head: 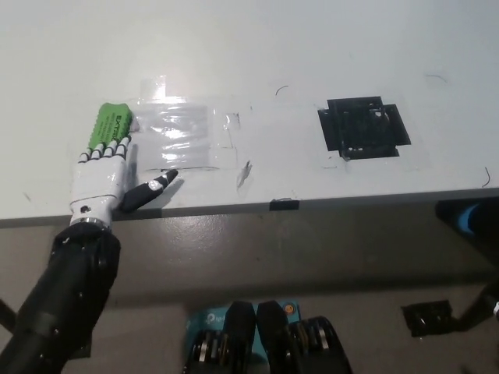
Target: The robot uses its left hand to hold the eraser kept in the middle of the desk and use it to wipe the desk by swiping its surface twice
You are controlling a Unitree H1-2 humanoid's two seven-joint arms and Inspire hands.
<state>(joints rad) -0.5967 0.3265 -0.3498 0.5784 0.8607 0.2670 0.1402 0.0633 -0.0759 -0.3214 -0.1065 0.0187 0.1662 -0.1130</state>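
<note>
- Left hand [103,175]: white, lying flat near the tabletop's [312,54] front edge at picture left, black forearm trailing down off the edge.
- Fingers [109,148]: stretched forward, tips resting on the near end of the green eraser [111,125]; not wrapped around it, no clasp visible, but holding it under them as the hand moves.
- Dark thumb [152,189]: splayed out to the side toward the clear tape patch [183,136], tip just at the patch's lower edge.
- Green eraser: flat on the tabletop at far left, tilted slightly, dark print on its top face; far end free, near end under the fingertips; lies just beside the left border of the clear tape patch.
- Clear tape patch: glossy rectangle stuck to the white surface, wrinkled, catching glare.
- Black tape square [363,127]: well apart to the right of the patch, ragged at its edges, overlaid by more clear film.
- Small black clip [282,205]: on the front edge of the tabletop, between the two taped areas.
- Thin dark stray marks scattered over the white surface.
- Right hand: out of view.
</note>
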